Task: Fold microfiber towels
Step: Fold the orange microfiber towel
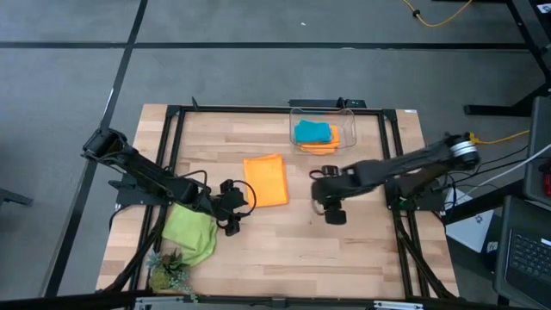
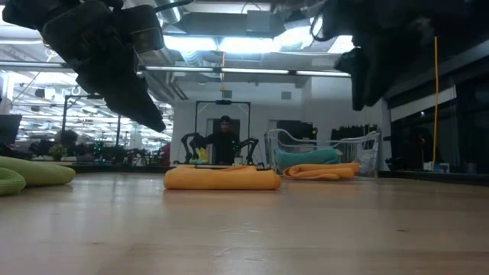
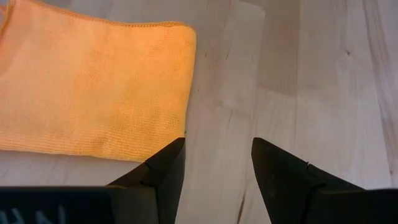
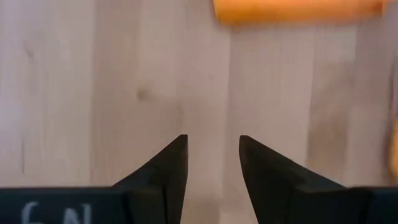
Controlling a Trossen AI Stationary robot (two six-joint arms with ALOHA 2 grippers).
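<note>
Between folds — both grippers empty above the table, flanking the orange towel [image 1: 266, 180].

The towel lies folded mid-table; the left gripper [image 1: 231, 209] hovers at its near corner, fingers apart, the right gripper [image 1: 332, 209] well beside it, fingers apart too. Next likely calls for pinching an edge — or fetching the lime green towel [image 1: 191, 232].

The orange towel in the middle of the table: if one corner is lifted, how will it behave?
The orange towel is folded soft cloth lying flat, so it would probably sag and perhaps unfold. It looks light, unlikely to roll. Its fuzzy weave should slide little on the wooden table.
</note>
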